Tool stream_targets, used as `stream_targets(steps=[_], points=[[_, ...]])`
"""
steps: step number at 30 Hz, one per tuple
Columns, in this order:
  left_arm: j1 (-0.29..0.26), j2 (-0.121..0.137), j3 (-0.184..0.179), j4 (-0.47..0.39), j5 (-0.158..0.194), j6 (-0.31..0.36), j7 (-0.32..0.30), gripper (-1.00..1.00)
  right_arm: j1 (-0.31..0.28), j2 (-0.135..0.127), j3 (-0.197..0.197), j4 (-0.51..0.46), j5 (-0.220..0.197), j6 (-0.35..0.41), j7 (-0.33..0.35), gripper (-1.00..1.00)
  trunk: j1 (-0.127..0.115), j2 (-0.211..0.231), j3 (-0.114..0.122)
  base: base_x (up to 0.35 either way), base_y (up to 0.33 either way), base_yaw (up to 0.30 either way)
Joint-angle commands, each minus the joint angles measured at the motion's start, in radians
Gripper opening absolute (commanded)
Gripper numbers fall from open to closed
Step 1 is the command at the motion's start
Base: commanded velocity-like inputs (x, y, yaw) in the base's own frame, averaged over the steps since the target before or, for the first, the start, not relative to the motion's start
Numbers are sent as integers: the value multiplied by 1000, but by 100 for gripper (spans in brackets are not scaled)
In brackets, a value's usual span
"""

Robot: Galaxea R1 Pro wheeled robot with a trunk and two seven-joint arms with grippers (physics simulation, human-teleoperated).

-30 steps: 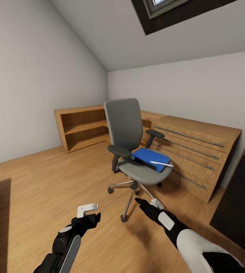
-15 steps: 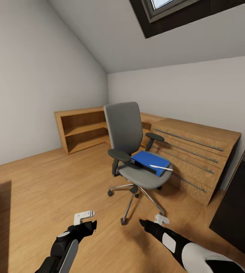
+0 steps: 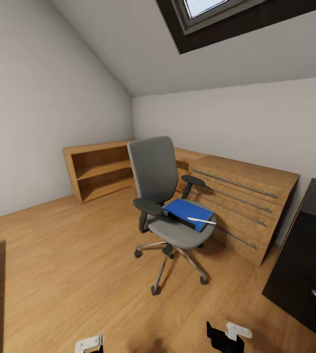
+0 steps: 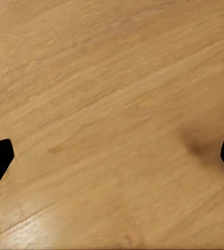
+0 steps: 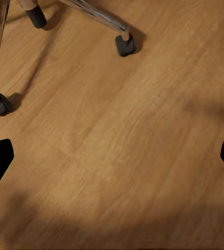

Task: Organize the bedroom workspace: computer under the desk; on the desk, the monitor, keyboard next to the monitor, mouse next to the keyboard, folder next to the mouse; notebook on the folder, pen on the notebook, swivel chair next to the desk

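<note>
So the swivel chair (image 3: pixel 165 206) sat out on the wood floor (image 3: pixel 69 255), just in front of the light-wood chest of drawers (image 3: pixel 241 201). The blue folder (image 3: pixel 187 212) lay flat on its seat with the white pen (image 3: pixel 201 220) on top. The black counter (image 3: pixel 309 255) was off at the right edge. Both pincers hung empty over bare floor, left pincer (image 4: pixel 112 156) and right pincer (image 5: pixel 112 161) spread wide (chair casters (image 5: pixel 125 46) nearby)

The swivel chair (image 3: pixel 170 206) is carried by the wooden floor (image 3: pixel 69 255), ahead of both jaws. On its grey seat the blue folder (image 3: pixel 187 213) is laid, topped by the pen (image 3: pixel 201 220).
</note>
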Motion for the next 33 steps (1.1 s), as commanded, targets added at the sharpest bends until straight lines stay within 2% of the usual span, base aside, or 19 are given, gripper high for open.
stream_targets(steps=[1,6,9,11,12,14,16,22,33], points=[[0,12,-4,8,7,-8,8,100,1,-6,-4,2,-6,-4,5,100,-4,7,2,0,0,-258],[0,40,-3,33,4,-19,8,100,3,-13,-5,3,-9,-11,4,100,-23,42,18,0,0,-269],[0,47,-2,105,7,-48,7,100,3,-13,-5,4,-8,-15,4,100,-35,63,27,0,0,-275],[0,48,-2,145,9,-93,7,100,3,-14,-6,4,-8,-16,4,100,-42,77,34,0,0,-276],[0,48,-2,145,9,-93,7,100,3,-14,-6,4,-8,-16,4,100,-46,84,37,0,0,-276],[0,47,2,207,10,-143,6,100,3,-12,-5,4,-3,-18,5,100,-54,98,43,0,0,-276],[0,45,3,227,12,-156,6,100,3,-11,-3,4,-1,-19,5,100,-62,112,49,0,0,-276],[0,47,6,259,35,-175,-1,100,3,-13,3,5,-3,-19,4,100,-85,154,68,0,0,-276],[0,36,5,284,37,-173,-3,100,3,-9,4,5,0,-19,6,100,-127,231,103,0,0,-280]])
